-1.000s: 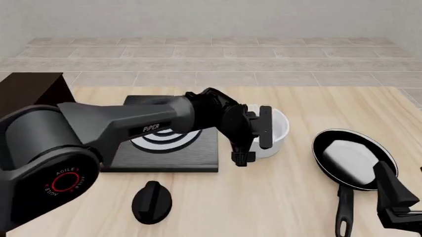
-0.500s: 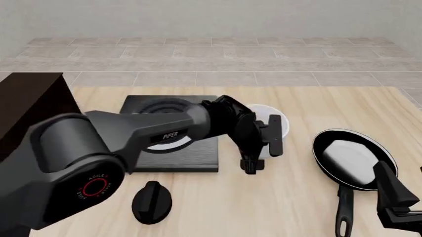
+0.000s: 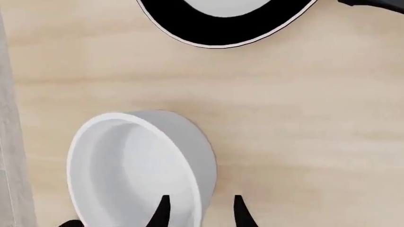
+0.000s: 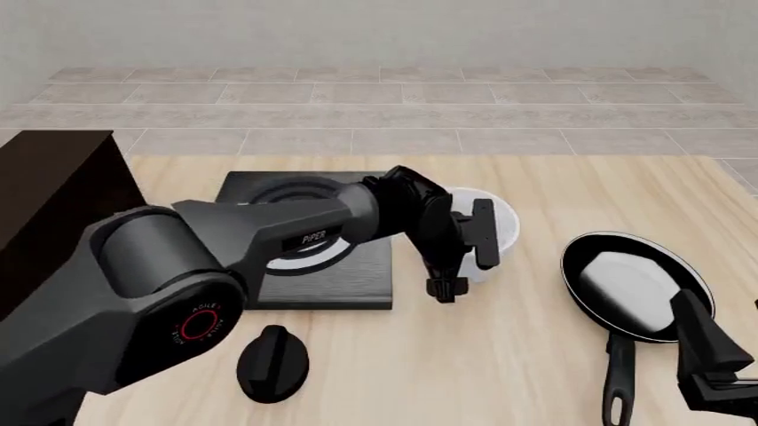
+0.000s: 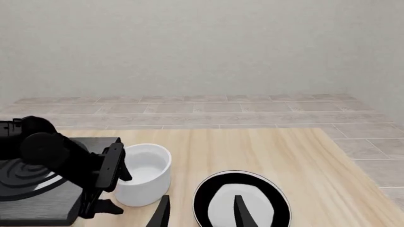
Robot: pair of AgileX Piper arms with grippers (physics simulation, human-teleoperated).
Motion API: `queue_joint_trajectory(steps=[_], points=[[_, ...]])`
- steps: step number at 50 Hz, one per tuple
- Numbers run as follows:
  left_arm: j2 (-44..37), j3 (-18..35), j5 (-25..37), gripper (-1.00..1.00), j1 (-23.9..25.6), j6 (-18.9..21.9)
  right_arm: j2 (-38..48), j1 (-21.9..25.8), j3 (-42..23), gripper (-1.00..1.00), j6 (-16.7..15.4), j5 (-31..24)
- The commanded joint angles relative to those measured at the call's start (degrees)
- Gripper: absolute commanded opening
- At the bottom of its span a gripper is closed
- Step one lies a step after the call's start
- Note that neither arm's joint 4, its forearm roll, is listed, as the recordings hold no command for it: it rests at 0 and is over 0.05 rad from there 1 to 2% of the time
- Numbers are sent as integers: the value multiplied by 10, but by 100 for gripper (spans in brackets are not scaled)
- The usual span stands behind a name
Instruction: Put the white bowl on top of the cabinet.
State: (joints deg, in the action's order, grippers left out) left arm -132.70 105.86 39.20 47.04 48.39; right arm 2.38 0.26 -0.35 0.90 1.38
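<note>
The white bowl (image 4: 502,224) stands upright on the table, just right of the stove plate; it also shows in the left wrist view (image 3: 136,165) and the right wrist view (image 5: 149,174). My left gripper (image 4: 464,260) is open with its jaws on either side of the bowl's near wall, one finger inside and one outside (image 3: 200,213). I see no contact with the wall. The dark brown cabinet (image 4: 48,200) stands at the far left edge. My right gripper (image 4: 707,351) is open and empty at the front right (image 5: 200,210), above the pan's handle.
A flat black stove plate (image 4: 319,275) with rings lies under my left arm. A black frying pan (image 4: 634,286) with a white patch lies right of the bowl. A black knob (image 4: 272,359) lies near the front edge.
My left gripper shifted a little right over the bowl and then slightly back, while the arm's elbow swung. The bowl stays on the table. The right arm has not moved.
</note>
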Motion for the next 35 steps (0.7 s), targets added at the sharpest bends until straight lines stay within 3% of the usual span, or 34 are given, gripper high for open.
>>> queue_joint_trajectory(steps=[1, 4, 5, 14, 23, 30, 35], points=[[-10, 8, 10, 100, -7, -2, 2, 0, 1, 100, 0, 2], [-10, 12, 11, 100, -8, 0, 0, 0, 0, 100, 0, 0], [-11, 17, 14, -100, -8, -1, 4, 0, 1, 100, 0, 5], [-7, 38, 23, -100, -18, 15, 4, 0, 1, 100, 0, 5], [-4, 95, 26, -100, -32, 29, 9, 0, 2, 100, 0, 11], [10, 78, 8, -100, -37, 43, 7, 0, 1, 100, 0, 9], [22, 84, 4, -100, -38, 32, 10, 0, 2, 100, 0, 12]])
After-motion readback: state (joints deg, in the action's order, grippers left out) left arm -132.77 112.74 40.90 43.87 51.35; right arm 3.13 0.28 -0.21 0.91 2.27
